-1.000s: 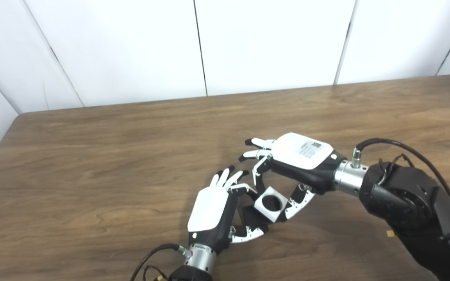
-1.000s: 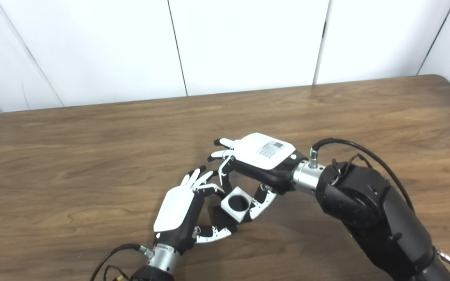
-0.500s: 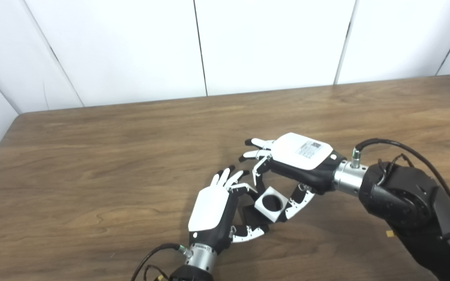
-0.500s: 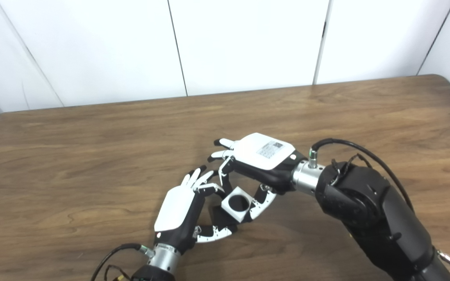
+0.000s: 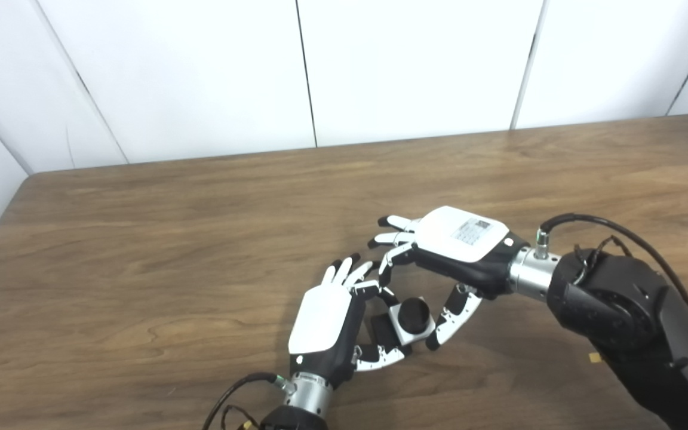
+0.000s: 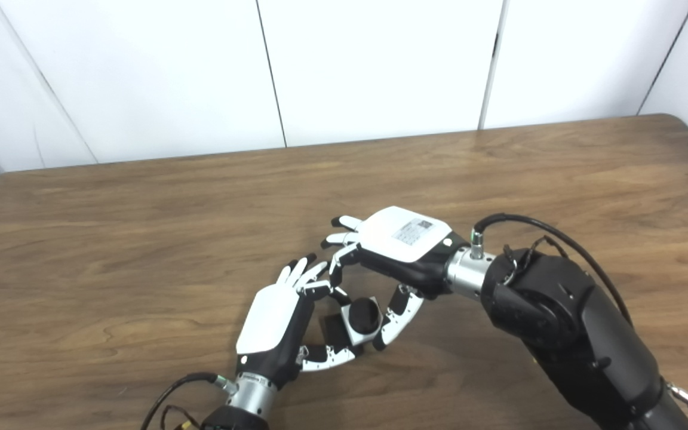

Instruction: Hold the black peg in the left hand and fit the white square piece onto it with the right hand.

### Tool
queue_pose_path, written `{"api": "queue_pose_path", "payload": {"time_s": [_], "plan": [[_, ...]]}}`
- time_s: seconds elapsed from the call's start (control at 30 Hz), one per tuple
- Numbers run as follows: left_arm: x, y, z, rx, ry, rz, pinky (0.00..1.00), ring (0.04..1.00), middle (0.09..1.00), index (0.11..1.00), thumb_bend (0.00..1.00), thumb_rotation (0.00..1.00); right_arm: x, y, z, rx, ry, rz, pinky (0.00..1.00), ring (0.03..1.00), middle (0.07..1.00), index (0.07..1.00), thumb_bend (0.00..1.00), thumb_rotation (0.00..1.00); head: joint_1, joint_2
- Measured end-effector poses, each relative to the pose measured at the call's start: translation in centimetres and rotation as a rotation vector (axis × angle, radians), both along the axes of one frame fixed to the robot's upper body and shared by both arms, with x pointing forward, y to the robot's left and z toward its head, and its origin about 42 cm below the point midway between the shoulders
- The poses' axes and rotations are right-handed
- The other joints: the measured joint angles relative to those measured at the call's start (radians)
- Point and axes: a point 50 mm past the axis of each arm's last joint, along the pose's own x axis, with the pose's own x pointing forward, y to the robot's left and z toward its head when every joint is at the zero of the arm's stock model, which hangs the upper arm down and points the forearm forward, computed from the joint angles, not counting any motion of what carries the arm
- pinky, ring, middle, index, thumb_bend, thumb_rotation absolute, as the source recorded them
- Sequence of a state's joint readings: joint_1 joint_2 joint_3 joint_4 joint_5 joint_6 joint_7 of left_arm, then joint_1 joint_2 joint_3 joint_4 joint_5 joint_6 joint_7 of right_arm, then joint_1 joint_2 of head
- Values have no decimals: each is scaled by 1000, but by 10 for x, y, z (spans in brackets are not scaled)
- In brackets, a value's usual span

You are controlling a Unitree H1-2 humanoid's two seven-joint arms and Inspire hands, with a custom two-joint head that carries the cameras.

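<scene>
My left hand (image 5: 325, 325) is shut on the black peg (image 5: 381, 327), holding its square base between thumb and fingers just above the table. The white square piece (image 5: 405, 332) sits over the peg. The peg's round black top (image 5: 414, 315) fills its hole. My right hand (image 5: 452, 246) reaches in from the right and has let go of the white piece. Its thumb (image 5: 452, 312) lies along the piece's right side and its fingers (image 5: 389, 267) are clear of the far side. The same scene shows in the right eye view, with the white piece (image 6: 357, 333) between both hands.
The brown wooden table (image 5: 200, 227) stretches wide to the left and back, with white wall panels behind it. My right forearm (image 5: 619, 310) and its cable cross the table's right front. A small yellow tag (image 5: 593, 357) lies by that arm.
The white square piece has gone down and left onto the peg, whose black top now fills the hole. My right hand dropped slightly with it. My left hand stayed put.
</scene>
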State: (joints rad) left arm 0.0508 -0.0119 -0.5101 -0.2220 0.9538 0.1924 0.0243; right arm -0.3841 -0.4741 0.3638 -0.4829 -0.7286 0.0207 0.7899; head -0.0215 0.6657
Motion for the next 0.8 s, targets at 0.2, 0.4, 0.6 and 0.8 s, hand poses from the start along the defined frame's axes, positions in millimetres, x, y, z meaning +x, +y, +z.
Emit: {"api": "queue_pose_path", "payload": {"time_s": [0.2, 0.4, 0.6, 0.8], "plan": [[0, 0, -2, 40, 24, 5, 1000, 966, 899, 773, 785, 508, 0, -1, 0, -6, 4, -4, 876, 1000, 919, 694, 948, 275, 3, 2], [0, 0, -2, 40, 26, 6, 1000, 962, 910, 843, 871, 526, 0, -1, 0, -6, 3, -4, 878, 1000, 918, 680, 949, 281, 3, 5], [0, 1, -3, 38, 34, 17, 1000, 967, 924, 874, 901, 524, 1, -2, 1, -3, 3, -10, 890, 1000, 920, 674, 941, 297, 2, 3], [0, 2, -3, 36, 37, 22, 1000, 972, 931, 883, 914, 529, 1, -2, 1, -2, 5, -13, 899, 1000, 921, 668, 943, 298, 2, 3]]}}
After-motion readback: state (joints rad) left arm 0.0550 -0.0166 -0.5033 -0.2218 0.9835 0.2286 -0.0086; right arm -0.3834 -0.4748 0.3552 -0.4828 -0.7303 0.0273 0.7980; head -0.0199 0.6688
